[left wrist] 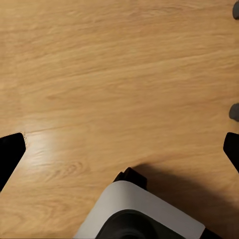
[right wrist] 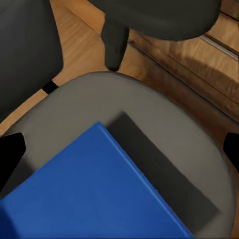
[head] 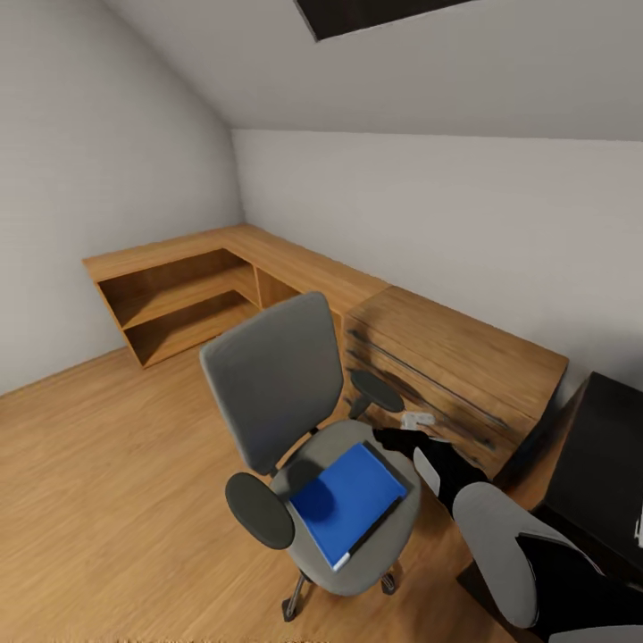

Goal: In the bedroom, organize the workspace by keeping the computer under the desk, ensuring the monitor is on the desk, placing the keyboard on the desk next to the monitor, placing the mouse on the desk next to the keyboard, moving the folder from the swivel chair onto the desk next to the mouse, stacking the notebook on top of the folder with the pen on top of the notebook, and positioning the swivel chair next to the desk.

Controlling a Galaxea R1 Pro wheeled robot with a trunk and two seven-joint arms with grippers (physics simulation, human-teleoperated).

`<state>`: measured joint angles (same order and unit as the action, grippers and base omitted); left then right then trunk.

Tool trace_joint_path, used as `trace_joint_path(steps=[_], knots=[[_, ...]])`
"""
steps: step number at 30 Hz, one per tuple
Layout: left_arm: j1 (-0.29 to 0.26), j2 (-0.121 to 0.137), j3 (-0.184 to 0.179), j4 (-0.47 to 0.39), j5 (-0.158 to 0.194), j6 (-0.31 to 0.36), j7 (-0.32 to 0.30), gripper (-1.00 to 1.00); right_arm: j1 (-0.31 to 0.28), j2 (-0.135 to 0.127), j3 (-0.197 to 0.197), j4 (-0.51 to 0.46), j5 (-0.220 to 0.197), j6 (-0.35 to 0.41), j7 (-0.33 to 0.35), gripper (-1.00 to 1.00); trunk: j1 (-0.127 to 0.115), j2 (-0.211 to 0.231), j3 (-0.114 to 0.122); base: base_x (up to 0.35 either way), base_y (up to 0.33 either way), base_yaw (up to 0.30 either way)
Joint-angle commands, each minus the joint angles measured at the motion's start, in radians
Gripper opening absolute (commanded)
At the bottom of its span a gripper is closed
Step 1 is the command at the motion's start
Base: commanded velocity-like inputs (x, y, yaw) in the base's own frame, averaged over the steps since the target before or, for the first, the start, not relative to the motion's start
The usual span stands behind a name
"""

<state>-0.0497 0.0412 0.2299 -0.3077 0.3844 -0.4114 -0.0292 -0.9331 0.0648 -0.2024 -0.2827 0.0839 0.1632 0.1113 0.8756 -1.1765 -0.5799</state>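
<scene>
Blue is what catches the eye: the folder (head: 346, 503) lies flat on the seat of the swivel chair (head: 308, 438), with its dark shadow peeking out under its far edge. So the folder step is not done; it sits on the chair, not on any tabletop.

The right arm reaches in from the lower right, and the right gripper (head: 404, 440) hovers just over the seat's right rim, beside the right armrest (head: 377, 390). In the right wrist view the folder (right wrist: 94, 191) sits close below, and the two dark fingertips (right wrist: 10, 154) stand wide at either edge, so the jaws are spread and holding nothing. This looks to me like the approach to the first pick, not yet a grip.

The left gripper looks down at bare wooden floor (left wrist: 114, 69), with its fingertips (left wrist: 11, 149) far apart too: released, empty, idle by the robot's own base (left wrist: 142, 211).

As for the rest, a dark desk (head: 600, 473) edges in at the right, well apart from the chair's seat, and a wooden dresser (head: 451, 371) stands between chair and wall. A low shelf unit (head: 192, 299) runs along the far-left corner. Monitor, keyboard, mouse, pen and computer: none of them can be judged from where I'm standing. My reading is that the job is near its start, with folder, stack and chair placement all ahead.
</scene>
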Motion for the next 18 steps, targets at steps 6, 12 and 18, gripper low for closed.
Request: trace_joint_path(steps=[6,12,18], knots=[[-0.001,0.0,-0.001,0.001,0.008,-0.003,-0.003,1.0,0.002,0.001,-0.008,-0.003,0.01,0.006,0.007,1.0,0.0,-0.001,-0.008,0.0,0.0,0.206],[-0.001,0.0,-0.002,0.001,0.008,-0.003,-0.003,1.0,0.004,0.001,-0.008,0.013,0.011,0.004,0.007,1.0,0.0,-0.001,-0.015,0.0,0.0,0.206],[-0.001,0.0,-0.001,0.001,0.008,-0.003,-0.003,1.0,0.005,0.001,-0.008,0.022,0.011,-0.024,0.007,1.0,0.0,-0.001,-0.022,0.0,0.0,0.204]])
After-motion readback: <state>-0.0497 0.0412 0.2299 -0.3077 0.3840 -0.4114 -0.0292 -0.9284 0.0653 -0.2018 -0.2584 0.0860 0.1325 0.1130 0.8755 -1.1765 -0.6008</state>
